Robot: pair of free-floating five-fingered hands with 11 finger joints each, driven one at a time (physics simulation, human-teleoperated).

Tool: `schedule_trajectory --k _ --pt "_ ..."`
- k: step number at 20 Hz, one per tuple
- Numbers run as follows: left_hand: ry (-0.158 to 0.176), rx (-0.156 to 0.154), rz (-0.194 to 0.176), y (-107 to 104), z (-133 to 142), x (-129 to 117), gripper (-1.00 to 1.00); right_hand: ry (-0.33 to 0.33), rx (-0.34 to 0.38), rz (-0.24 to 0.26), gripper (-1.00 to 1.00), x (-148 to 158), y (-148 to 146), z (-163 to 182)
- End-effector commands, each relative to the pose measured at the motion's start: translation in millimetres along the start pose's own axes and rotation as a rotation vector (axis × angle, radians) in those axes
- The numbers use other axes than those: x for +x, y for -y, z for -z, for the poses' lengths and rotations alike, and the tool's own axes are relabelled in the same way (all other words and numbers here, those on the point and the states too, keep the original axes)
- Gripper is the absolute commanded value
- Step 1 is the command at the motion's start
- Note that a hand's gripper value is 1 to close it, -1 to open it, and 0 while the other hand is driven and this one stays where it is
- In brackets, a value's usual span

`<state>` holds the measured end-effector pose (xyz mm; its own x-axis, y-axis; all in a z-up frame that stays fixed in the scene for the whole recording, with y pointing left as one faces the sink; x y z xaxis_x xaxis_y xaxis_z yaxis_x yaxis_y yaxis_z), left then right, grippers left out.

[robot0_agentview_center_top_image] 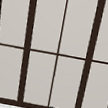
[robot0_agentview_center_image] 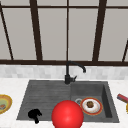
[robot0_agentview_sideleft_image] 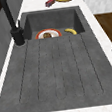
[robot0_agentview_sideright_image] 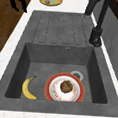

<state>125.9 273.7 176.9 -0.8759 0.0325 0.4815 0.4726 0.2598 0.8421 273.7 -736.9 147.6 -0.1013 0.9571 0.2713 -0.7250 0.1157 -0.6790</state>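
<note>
One hand: the left hand (robot0_agentview_center_image: 34,115) hangs over the sink's (robot0_agentview_center_image: 45,93) front-left rim, fingers curled, holding nothing.
Nearest thing: red ball (robot0_agentview_center_image: 67,115); probably light, smooth, slippery.
Grip: cup it from both sides.

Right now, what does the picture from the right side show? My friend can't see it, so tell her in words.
A dark grey sink basin holds a yellow banana beside a red-rimmed plate with a brown bit of food on it. A black hand hangs past the counter's far left corner, near a yellow bowl; a black tap stands at the right.
</note>
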Motion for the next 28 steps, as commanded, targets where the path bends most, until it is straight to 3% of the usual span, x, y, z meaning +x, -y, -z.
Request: schedule_trajectory --k 1,7,8,9,11,14,21,28 --pt "0.000 0.000 0.000 0.0 0.0 0.0 0.00 -0.075 -0.027 0.064 -1.00 9.3 8.2 -2.0" --pt "0.000 0.000 0.000 0.0 0.0 0.0 0.00 -0.116 -0.023 0.047 -1.00 30.6 8.0 -7.3" --pt "0.000 0.000 0.000 0.0 0.0 0.0 0.00 -0.122 -0.037 0.029 -1.00 32.7 -1.5 -12.0" --pt "0.000 0.000 0.000 0.0 0.0 0.0 0.00 -0.101 -0.092 -0.035 -1.00 30.7 -14.8 -15.9" --pt "0.000 0.000 0.000 0.0 0.0 0.0 0.00 -0.050 -0.111 -0.098 -1.00 27.0 -9.0 -9.6" --pt "0.000 0.000 0.000 0.0 0.0 0.0 0.00 0.034 -0.057 -0.098 -1.00 30.2 -4.3 -9.9" --pt "0.000 0.000 0.000 0.0 0.0 0.0 0.00 0.108 -0.027 -0.117 -1.00 29.6 -7.0 -9.0" --pt "0.000 0.000 0.000 0.0 0.0 0.0 0.00 0.019 -0.035 -0.120 -1.00 32.7 -18.8 24.8"
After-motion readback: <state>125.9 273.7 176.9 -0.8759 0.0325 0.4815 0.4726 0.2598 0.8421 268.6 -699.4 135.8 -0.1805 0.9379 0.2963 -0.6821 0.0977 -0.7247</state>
